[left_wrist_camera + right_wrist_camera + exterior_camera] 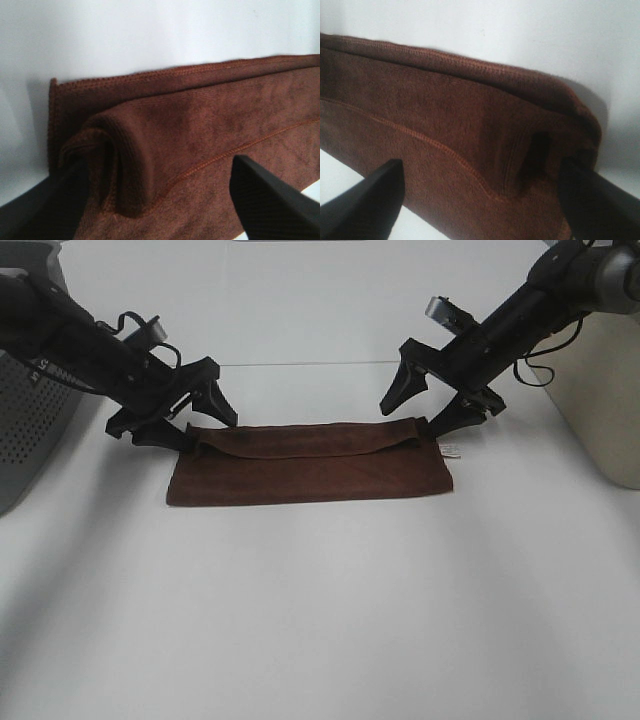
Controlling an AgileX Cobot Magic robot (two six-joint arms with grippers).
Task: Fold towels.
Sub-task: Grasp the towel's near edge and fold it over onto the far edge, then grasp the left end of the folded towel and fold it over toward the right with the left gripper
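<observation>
Exterior high: towel (310,472), far corners within gaping left pincer (193,420), right pincer (428,406)

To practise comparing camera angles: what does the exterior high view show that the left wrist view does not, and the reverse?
Only the exterior high view: the whole towel folded into a long strip, its white label, the right gripper open at the towel's right end, and a grey perforated bin at the left edge.
Only the left wrist view: the towel's curled corner and its stitching close up.
Both: the towel on the white table, and the left gripper, open.
</observation>
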